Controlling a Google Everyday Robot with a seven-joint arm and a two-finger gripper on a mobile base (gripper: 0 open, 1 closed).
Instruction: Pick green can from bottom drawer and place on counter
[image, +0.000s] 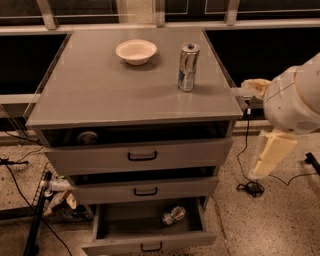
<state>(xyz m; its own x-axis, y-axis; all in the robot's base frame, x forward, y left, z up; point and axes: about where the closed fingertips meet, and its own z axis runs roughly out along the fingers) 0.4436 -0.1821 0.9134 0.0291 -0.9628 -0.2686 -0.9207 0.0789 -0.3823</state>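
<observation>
The green can (173, 215) lies on its side in the open bottom drawer (125, 223), toward the right. A bowl (136, 51) and a taller can (187, 67) stand on the worktop (100, 90). The pincer (260, 170) hangs right of the cabinet (140, 156), well apart from the green can; it is fully open.
</observation>
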